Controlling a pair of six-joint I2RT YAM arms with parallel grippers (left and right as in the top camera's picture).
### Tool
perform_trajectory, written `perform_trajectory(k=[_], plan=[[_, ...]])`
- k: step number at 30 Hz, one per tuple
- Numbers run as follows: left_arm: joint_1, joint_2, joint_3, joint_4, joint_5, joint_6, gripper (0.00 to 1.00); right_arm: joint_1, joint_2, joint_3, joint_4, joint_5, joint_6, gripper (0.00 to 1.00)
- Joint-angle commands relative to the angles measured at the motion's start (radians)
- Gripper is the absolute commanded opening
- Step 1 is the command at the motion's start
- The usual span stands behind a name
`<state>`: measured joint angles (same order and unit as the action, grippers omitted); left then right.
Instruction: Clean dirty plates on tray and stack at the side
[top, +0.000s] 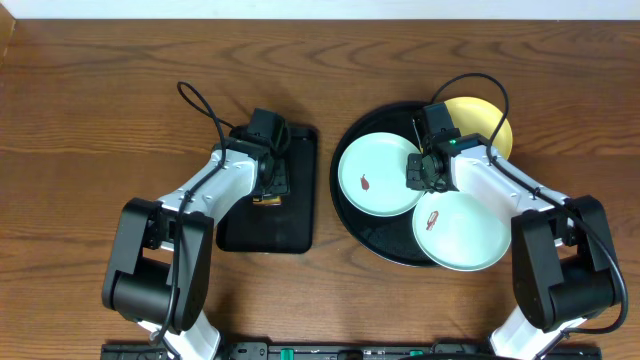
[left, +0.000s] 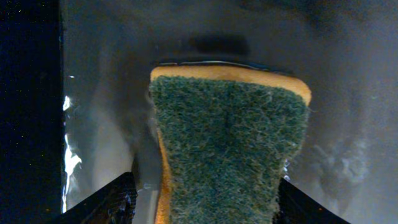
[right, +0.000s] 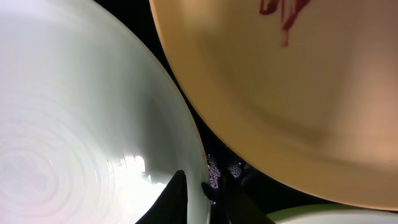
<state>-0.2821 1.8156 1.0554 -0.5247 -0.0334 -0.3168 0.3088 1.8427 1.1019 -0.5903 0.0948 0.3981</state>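
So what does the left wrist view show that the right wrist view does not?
Only the left wrist view shows the sponge, green scouring face up, between the open left pincer, on a glossy black surface. Only the right wrist view shows the yellow plate with a red smear, and a pale plate whose rim the right pincer grips. Both show some black beneath.

Both arms reach forward from their bases at the near edge, elbows bent outward. The left gripper (top: 268, 183) points down with its jaws spread wide, one on each side of a sponge (left: 230, 149). The right gripper (top: 422, 170) angles inward, its jaws nearly closed, pinching the rim of a pale plate (right: 81, 124).
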Motion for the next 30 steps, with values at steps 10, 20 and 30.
perform_trajectory(k=[10,20,30], plan=[[0.004,-0.025,0.022,0.006,0.007,-0.002,0.92,0.014,0.009,-0.006,0.0,0.013,-0.014,0.16],[0.004,-0.025,0.022,0.018,0.006,-0.002,0.65,0.013,0.009,-0.006,0.0,0.013,-0.022,0.16],[0.004,-0.025,0.022,0.043,0.006,-0.002,0.58,0.013,0.009,-0.006,0.0,0.013,-0.021,0.16]])
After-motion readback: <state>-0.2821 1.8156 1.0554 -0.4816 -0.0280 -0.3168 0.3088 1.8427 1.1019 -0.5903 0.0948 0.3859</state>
